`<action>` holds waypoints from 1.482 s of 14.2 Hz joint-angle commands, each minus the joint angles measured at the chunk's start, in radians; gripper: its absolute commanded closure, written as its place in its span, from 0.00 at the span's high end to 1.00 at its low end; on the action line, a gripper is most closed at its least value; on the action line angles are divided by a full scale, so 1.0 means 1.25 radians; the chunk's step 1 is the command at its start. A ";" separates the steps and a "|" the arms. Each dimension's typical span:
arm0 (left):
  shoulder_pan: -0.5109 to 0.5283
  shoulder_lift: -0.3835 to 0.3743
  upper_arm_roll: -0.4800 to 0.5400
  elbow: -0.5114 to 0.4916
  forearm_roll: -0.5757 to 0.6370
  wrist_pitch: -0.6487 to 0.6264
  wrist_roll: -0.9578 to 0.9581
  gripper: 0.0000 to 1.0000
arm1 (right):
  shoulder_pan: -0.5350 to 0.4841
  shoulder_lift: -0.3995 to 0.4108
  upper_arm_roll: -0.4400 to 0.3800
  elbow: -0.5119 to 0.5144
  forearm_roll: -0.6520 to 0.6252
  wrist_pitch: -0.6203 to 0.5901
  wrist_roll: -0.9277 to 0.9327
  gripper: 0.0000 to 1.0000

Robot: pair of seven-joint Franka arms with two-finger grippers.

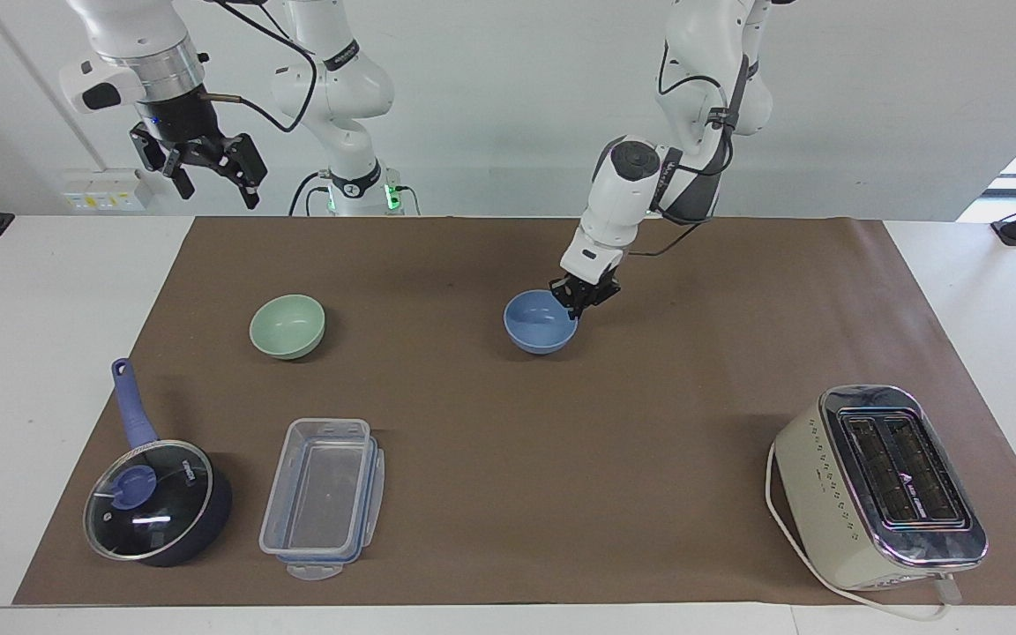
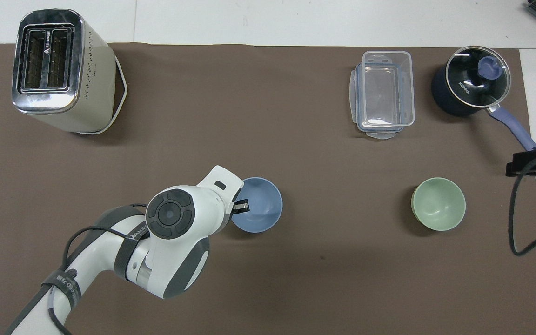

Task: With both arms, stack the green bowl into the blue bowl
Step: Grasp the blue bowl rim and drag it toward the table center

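Observation:
The blue bowl (image 1: 541, 323) (image 2: 258, 204) is near the middle of the brown mat, upright. My left gripper (image 1: 575, 305) (image 2: 241, 206) is shut on its rim, on the side toward the left arm's end. The green bowl (image 1: 287, 326) (image 2: 438, 204) stands alone on the mat toward the right arm's end, upright and empty. My right gripper (image 1: 212, 181) hangs open high over the table's edge at the right arm's end, holding nothing; the right arm waits. In the overhead view only a black part of the right gripper (image 2: 531, 163) shows at the edge.
A cream toaster (image 1: 878, 485) (image 2: 61, 70) stands toward the left arm's end, farther from the robots. A clear plastic container (image 1: 323, 496) (image 2: 383, 93) and a dark blue saucepan with glass lid (image 1: 155, 498) (image 2: 472, 86) lie farther from the robots than the green bowl.

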 commanded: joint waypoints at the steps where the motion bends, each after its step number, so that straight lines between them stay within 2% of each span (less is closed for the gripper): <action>1: -0.009 -0.008 0.011 -0.004 0.010 -0.008 -0.001 0.00 | -0.008 -0.003 0.002 0.004 0.012 -0.006 -0.020 1.00; 7: 0.000 -0.013 0.010 -0.016 0.008 -0.012 0.034 0.00 | -0.008 -0.003 0.002 0.004 0.012 -0.006 -0.020 1.00; 8: 0.000 -0.013 0.011 -0.016 0.005 -0.014 0.034 0.07 | -0.008 -0.003 0.002 0.004 0.012 -0.006 -0.020 1.00; 10: 0.004 -0.012 0.011 -0.011 0.005 -0.031 0.041 0.43 | -0.008 -0.003 0.002 0.004 0.012 -0.006 -0.020 1.00; 11: 0.006 -0.012 0.013 -0.010 0.005 -0.032 0.062 0.57 | -0.008 -0.003 0.002 0.004 0.012 -0.006 -0.020 1.00; 13: 0.007 -0.009 0.013 -0.005 0.005 -0.032 0.075 0.72 | -0.008 -0.003 0.002 0.004 0.012 -0.006 -0.020 1.00; 14: 0.007 -0.007 0.013 0.000 0.005 -0.033 0.077 0.82 | -0.008 -0.003 0.002 0.004 0.012 -0.006 -0.020 1.00; 15: 0.007 -0.005 0.014 0.008 0.008 -0.042 0.080 0.98 | -0.008 -0.003 0.002 0.004 0.011 -0.006 -0.020 1.00; 18: 0.022 -0.018 0.024 0.037 0.011 -0.066 0.131 1.00 | -0.008 -0.003 0.002 0.004 0.012 -0.006 -0.020 1.00; 21: 0.076 -0.060 0.024 0.078 0.042 -0.145 0.221 1.00 | -0.008 -0.003 0.002 0.004 0.012 -0.006 -0.020 1.00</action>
